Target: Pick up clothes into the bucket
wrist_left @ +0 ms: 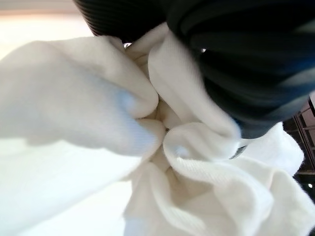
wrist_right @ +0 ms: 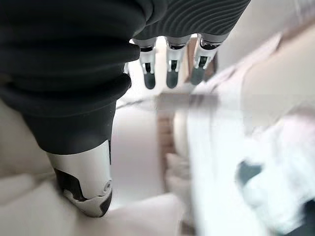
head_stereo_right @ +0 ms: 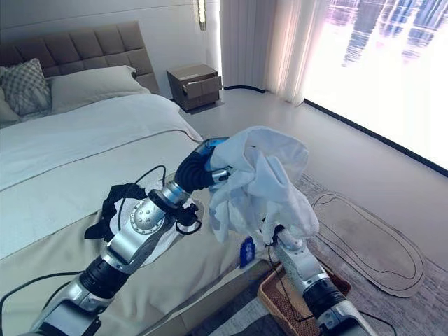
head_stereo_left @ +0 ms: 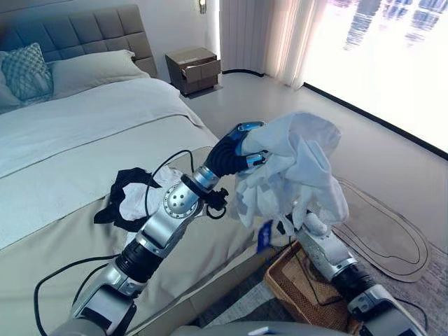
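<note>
My left hand (head_stereo_left: 231, 154) is raised over the bed's edge, shut on a bunched white garment (head_stereo_left: 297, 164) that hangs down from it, with a blue tag (head_stereo_left: 264, 235) at the bottom. In the left wrist view the white cloth (wrist_left: 98, 128) is pressed against the hand's dark cover. Below it, on the floor beside the bed, stands a wicker basket (head_stereo_left: 288, 281). My right hand (head_stereo_left: 315, 225) reaches up from over the basket to the garment's underside; its fingers (wrist_right: 170, 73) are straight and hold nothing. A black and white pile of clothes (head_stereo_left: 131, 196) lies on the bed.
The bed (head_stereo_left: 77, 147) with pillows (head_stereo_left: 28, 70) takes up the left side. A nightstand (head_stereo_left: 194, 68) stands at the back by the curtain (head_stereo_left: 280, 35). A rug (head_stereo_left: 392, 234) lies on the floor right of the basket.
</note>
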